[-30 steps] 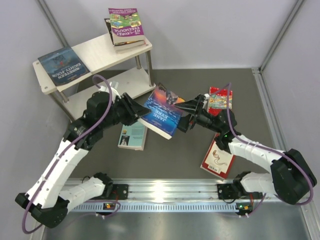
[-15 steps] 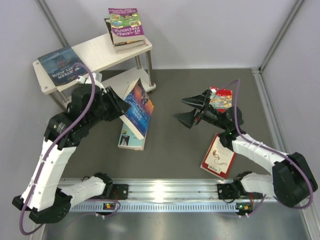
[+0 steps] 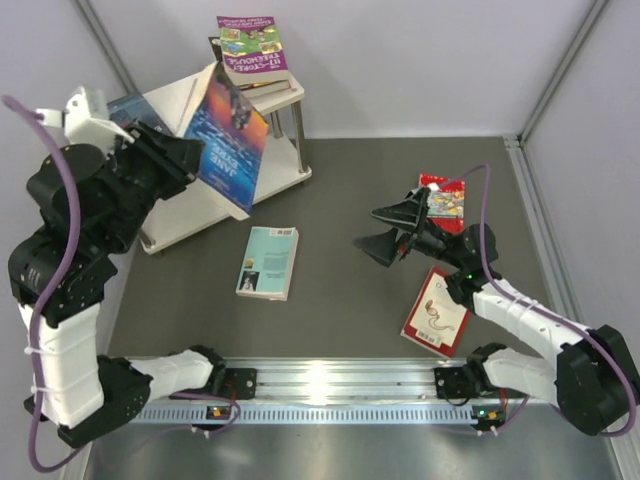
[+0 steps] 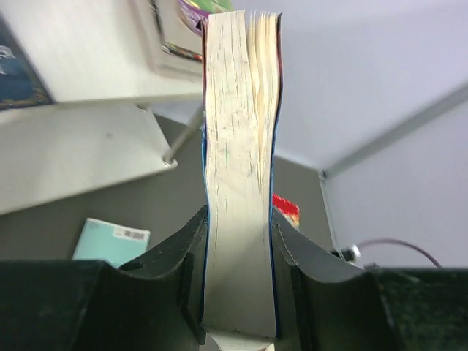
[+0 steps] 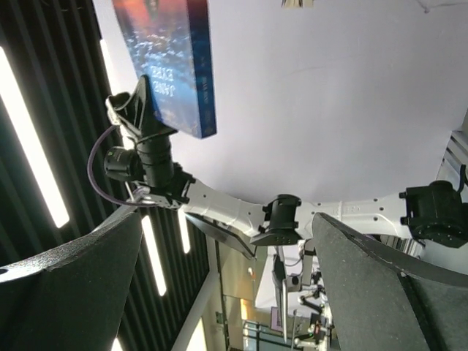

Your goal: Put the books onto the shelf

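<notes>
The top external camera looks down from high behind the near edge over the whole surface and shelf. The left wrist camera sits close behind the left claw, sighting along the blue sunset book toward the shelf. The right wrist camera faces across and upward, catching that same book from farther off.

Bright, even light; glare on the rail; shelf blurred in left-wrist view.

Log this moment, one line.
left gripper: shut on blue book, raised near shelf | right gripper: open, empty | teal book, maroon book: on table
</notes>
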Motion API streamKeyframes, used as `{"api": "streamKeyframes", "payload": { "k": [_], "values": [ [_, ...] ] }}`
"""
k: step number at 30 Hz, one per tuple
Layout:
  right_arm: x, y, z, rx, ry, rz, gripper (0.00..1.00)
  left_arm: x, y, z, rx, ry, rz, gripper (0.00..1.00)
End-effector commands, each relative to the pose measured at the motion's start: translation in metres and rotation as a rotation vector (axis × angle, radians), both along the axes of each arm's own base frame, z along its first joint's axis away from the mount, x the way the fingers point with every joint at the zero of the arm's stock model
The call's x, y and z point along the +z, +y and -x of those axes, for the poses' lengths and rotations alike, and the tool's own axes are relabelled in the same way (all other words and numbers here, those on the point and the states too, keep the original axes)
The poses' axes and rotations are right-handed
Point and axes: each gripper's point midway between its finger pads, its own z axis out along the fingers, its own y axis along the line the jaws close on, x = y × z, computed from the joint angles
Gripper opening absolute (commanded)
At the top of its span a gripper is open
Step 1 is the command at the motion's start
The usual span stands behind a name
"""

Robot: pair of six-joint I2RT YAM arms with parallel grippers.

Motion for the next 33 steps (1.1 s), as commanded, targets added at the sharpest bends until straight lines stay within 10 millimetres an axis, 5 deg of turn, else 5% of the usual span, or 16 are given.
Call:
{"api": "streamKeyframes", "payload": {
  "k": [1, 2, 3, 4, 6, 14, 18, 22, 24, 33],
  "values": [
    [0.008, -0.006, 0.01, 0.007, -0.068, -0.004, 0.99, 0.073, 0.055, 0.012, 0.249, -0.297, 0.148, 0.0],
    [0.007, -0.007, 0.012, 0.01, -0.065, -0.003, 0.99, 0.084, 0.077, 0.029, 0.313, -0.364, 0.177, 0.0],
    [0.007, -0.007, 0.013, 0.012, -0.063, -0.002, 0.99, 0.073, 0.078, 0.02, 0.344, -0.361, 0.156, 0.0],
    [0.007, -0.007, 0.014, 0.013, -0.064, -0.003, 0.99, 0.092, 0.087, 0.029, 0.371, -0.448, 0.188, 0.0],
    [0.007, -0.005, 0.016, 0.024, -0.067, 0.005, 0.99, 0.095, 0.104, 0.039, 0.444, -0.481, 0.202, 0.0],
    [0.001, 0.001, 0.026, 0.052, -0.069, 0.033, 1.0, 0.126, 0.126, 0.065, 0.482, -0.61, 0.299, 0.0],
    [-0.002, 0.003, 0.026, 0.054, -0.066, 0.038, 1.0, 0.123, 0.111, 0.059, 0.418, -0.551, 0.239, 0.0],
    [0.0, 0.003, 0.025, 0.048, -0.072, 0.038, 1.0, 0.112, 0.068, 0.047, 0.299, -0.423, -0.005, 0.0],
    [0.0, 0.004, 0.024, 0.046, -0.079, 0.042, 1.0, 0.107, 0.068, 0.045, 0.301, -0.35, -0.071, 0.0],
    [-0.016, 0.0, 0.03, 0.028, -0.073, 0.107, 1.0, 0.042, -0.06, 0.02, 0.129, -0.242, -0.557, 0.0]
  ]
}}
